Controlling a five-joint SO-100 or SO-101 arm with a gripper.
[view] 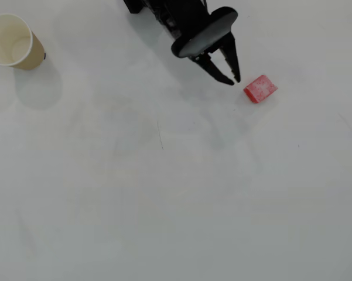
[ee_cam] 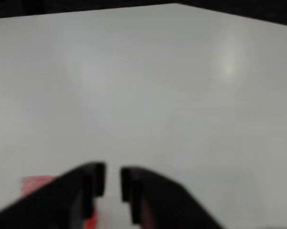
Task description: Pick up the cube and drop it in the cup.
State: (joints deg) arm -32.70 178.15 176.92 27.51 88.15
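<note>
- The jaws (view: pixel 231 79) stand slightly apart with nothing between them, their tips just left of the cube (view: pixel 260 88) in the overhead view.
- The cube lies flat on the counter (view: pixel 176 193), well apart from the cup (view: pixel 12 41) at top left.
- To grip well, they probably need to spread wider, shift right until they straddle the cube, then descend.
- The wrist view is blurred; the cube (ee_cam: pixel 38 183) shows left of the fingers.

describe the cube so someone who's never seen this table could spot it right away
In the overhead view, start at the black gripper reaching down from the top edge of the white table. Just right of its fingertips lies the cube, a small flattened red-pink block with whitish speckles, the only red thing there.
</note>
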